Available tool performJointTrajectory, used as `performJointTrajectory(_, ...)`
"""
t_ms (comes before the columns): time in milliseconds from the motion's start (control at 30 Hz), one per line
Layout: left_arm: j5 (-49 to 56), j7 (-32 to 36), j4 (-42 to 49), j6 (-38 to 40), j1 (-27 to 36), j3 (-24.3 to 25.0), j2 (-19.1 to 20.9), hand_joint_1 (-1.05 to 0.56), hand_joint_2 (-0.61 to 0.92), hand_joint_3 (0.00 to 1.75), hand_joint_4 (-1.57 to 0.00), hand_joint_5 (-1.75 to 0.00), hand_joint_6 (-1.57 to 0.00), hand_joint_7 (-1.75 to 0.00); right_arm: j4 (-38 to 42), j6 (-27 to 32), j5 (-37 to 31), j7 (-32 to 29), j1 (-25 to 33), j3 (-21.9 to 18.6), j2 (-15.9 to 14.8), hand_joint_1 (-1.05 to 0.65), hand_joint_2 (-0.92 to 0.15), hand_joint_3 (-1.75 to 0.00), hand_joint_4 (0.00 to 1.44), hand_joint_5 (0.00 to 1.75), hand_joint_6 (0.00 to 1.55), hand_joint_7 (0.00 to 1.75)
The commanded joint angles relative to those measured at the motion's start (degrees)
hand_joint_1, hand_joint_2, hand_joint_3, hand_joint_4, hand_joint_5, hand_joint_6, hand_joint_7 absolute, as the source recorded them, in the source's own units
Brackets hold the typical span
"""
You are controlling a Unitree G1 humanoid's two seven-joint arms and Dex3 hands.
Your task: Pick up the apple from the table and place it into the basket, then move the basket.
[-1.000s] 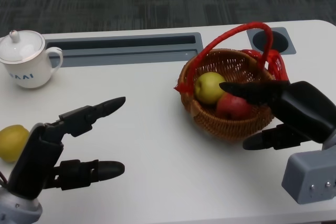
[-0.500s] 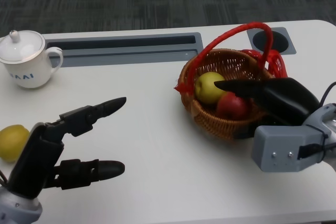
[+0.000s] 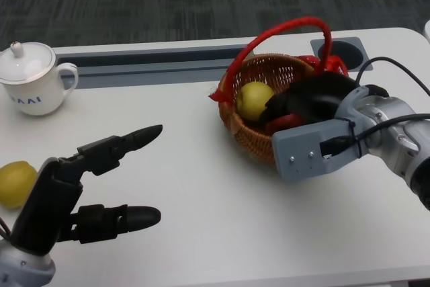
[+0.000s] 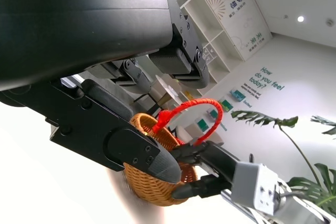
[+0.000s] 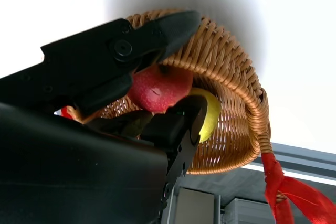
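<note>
Head: right hand (image 3: 306, 102) closing on the basket (image 3: 252, 136) rim, fingers inside beside the red apple (image 3: 282, 124); left hand (image 3: 80, 186) open, well apart.
Left wrist: basket (image 4: 152, 192) beyond own spread fingers (image 4: 142, 156).
Right wrist: fingers (image 5: 157, 35) straddle the rim; apple (image 5: 157, 90) inside.

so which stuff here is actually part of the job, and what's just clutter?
Job:
- basket, red handle
- red apple, in the basket
- right hand, fingers on the basket's near wall and rim

Lying about:
- yellow-green fruit in the basket
- yellow fruit at the table's left edge
- white lidded cup
- left hand, holding nothing
</note>
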Motion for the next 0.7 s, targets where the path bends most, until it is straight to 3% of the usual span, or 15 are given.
performJointTrajectory(33, -0.43, 0.52, -0.32, -0.18, 0.06, 0.35, 0.18, -0.61, 0.81, 0.0, -0.68, 0.0, -0.63, 0.0, 6.31, 1.95, -3.32, 1.45, 2.69, 4.48, 1.9, -0.51, -0.77, 0.0, 0.84, 1.36, 1.05, 0.03)
performJointTrajectory(133, -0.68, 0.39, -0.45, -0.2, 0.07, 0.33, 0.07, -0.61, 0.81, 0.0, -0.68, 0.0, -0.62, 0.0, 8.09, 2.98, -5.58, -1.3, 2.43, 7.35, 2.71, -0.45, -0.77, 0.0, 0.76, 1.48, 1.08, 0.02)
performJointTrajectory(400, 0.1, 0.76, -0.63, -0.43, -0.06, 0.49, -0.23, -0.61, 0.82, 0.0, -0.68, 0.0, -0.62, 0.0, 9.09, 3.59, -6.83, -5.13, 2.32, 10.54, 2.62, -0.19, -0.82, 0.0, 0.83, 1.01, 1.05, 0.0)
performJointTrajectory(467, 0.22, 0.94, -0.56, -0.64, -0.03, 0.56, -0.38, -0.61, 0.82, 0.0, -0.68, 0.0, -0.62, 0.0, 8.35, 2.41, -6.48, -6.88, 2.74, 10.57, 1.63, -0.23, -0.84, -0.01, 0.83, 1.08, 1.06, 0.01)
performJointTrajectory(600, 0.07, 1.05, -0.05, -1.09, -0.09, 0.64, -0.65, -0.6, 0.81, 0.0, -0.69, 0.0, -0.63, 0.0, 4.82, -2.12, -5.8, -11.42, 4.29, 10.03, -1.74, -0.33, -0.9, -0.01, 0.82, 1.38, 1.14, 0.03)
performJointTrajectory(700, 0.26, 1.12, 0.28, -1.36, -0.24, 0.75, -0.69, -0.6, 0.81, 0.0, -0.69, 0.0, -0.63, 0.0, 1.78, -4.26, -5.68, -12.45, 5.32, 9.9, -3.82, -0.33, -0.87, 0.0, 0.81, 1.4, 1.14, 0.02)
